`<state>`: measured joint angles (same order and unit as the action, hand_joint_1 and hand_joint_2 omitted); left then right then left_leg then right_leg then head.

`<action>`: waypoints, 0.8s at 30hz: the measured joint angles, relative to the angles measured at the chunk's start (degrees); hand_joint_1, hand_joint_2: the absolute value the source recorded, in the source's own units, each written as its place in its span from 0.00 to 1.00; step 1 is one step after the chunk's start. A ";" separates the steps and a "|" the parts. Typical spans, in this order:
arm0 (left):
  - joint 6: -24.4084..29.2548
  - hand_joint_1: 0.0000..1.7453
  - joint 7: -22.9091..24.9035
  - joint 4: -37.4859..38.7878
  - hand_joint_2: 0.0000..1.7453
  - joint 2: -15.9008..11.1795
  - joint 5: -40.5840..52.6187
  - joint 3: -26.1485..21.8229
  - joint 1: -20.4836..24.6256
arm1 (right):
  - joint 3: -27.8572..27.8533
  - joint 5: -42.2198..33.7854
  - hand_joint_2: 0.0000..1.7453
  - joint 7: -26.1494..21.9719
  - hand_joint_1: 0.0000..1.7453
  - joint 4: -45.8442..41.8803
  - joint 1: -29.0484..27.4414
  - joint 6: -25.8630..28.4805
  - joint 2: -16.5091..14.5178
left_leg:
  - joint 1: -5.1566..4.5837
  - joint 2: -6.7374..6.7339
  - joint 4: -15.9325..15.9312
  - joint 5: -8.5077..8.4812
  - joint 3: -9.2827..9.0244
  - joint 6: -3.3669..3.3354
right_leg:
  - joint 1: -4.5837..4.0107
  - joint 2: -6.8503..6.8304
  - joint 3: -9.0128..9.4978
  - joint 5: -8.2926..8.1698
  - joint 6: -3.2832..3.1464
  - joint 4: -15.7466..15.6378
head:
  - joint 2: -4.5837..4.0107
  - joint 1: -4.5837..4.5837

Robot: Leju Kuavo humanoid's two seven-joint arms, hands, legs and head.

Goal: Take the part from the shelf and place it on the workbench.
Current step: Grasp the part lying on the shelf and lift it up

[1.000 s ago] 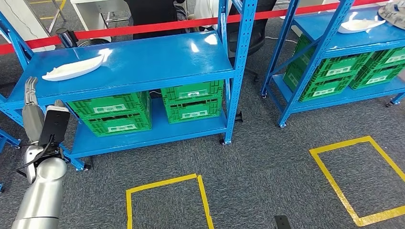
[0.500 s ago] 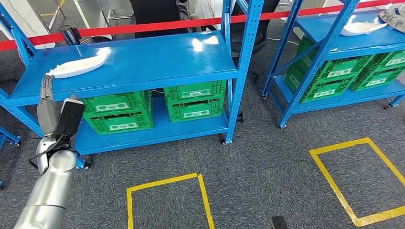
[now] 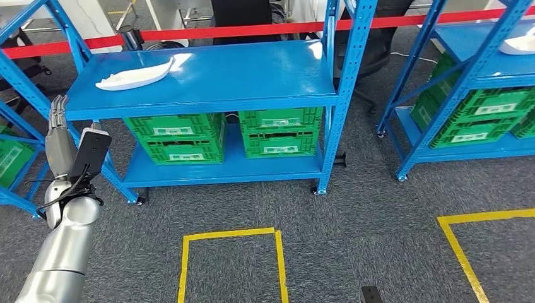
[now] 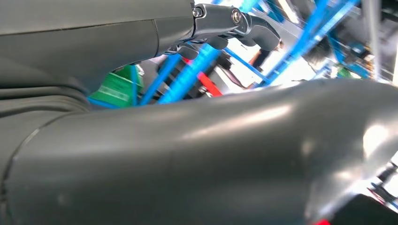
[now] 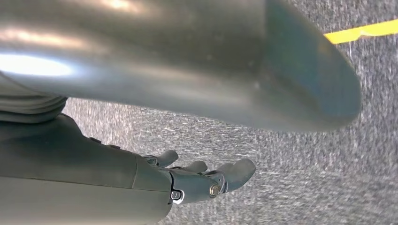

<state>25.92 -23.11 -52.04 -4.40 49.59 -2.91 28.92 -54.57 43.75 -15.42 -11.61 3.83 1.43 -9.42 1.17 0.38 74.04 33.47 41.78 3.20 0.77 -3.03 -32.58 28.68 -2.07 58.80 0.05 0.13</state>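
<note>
A white curved part (image 3: 134,76) lies on the top board of the blue shelf (image 3: 252,82), near its back left corner. My left hand (image 3: 58,136) is raised in front of the shelf's left end, lower than the board, fingers straight and apart, holding nothing. The left wrist view has that left hand (image 4: 225,23) close up with blue shelf posts behind it. My right hand (image 5: 202,180) hangs over grey carpet, fingers loosely apart and empty.
Green crates (image 3: 180,136) fill the shelf's lower level. A second blue shelf (image 3: 479,57) stands at the right with another white part (image 3: 520,44) and more green crates (image 3: 486,117). Red barrier tape (image 3: 265,28) runs behind. Yellow tape squares (image 3: 230,262) mark the carpet.
The whole view has shifted: the shelves now sit further right in the picture. My left hand stays raised at about the same spot in the picture.
</note>
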 joint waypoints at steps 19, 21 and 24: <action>1.37 0.00 -2.81 5.17 0.00 0.04 -1.76 1.83 3.19 | -1.63 -1.08 0.00 -0.04 0.00 0.00 0.17 -0.92 -0.20 | -0.65 1.34 -15.35 -7.77 -7.06 -3.54 | -0.06 2.97 -3.56 1.65 2.78 6.90 | -0.01 0.51; 1.43 0.00 -2.80 5.34 0.00 0.03 -1.76 1.90 3.33 | -1.73 -1.09 0.00 -0.07 0.00 0.00 0.25 -1.03 -0.22 | -0.82 1.76 -14.91 -7.50 -6.85 -3.02 | -0.01 3.28 -1.44 -0.18 2.37 1.80 | -0.01 0.49; 1.94 0.00 -2.78 5.46 0.00 0.02 -1.73 1.92 3.45 | -1.89 -1.09 0.00 -0.07 0.00 0.00 0.24 -1.31 -0.32 | -1.03 1.89 -14.99 -7.45 -6.81 -3.27 | -0.06 3.30 -1.29 -0.39 1.89 1.04 | 0.00 0.44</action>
<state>27.86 -25.89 -46.58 -4.38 47.86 -0.99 32.37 -56.46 42.66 -15.49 -11.61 4.07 0.12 -9.74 0.14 2.26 59.06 26.02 34.98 -0.07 0.70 0.27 -33.88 28.29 -0.18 59.83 0.05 0.57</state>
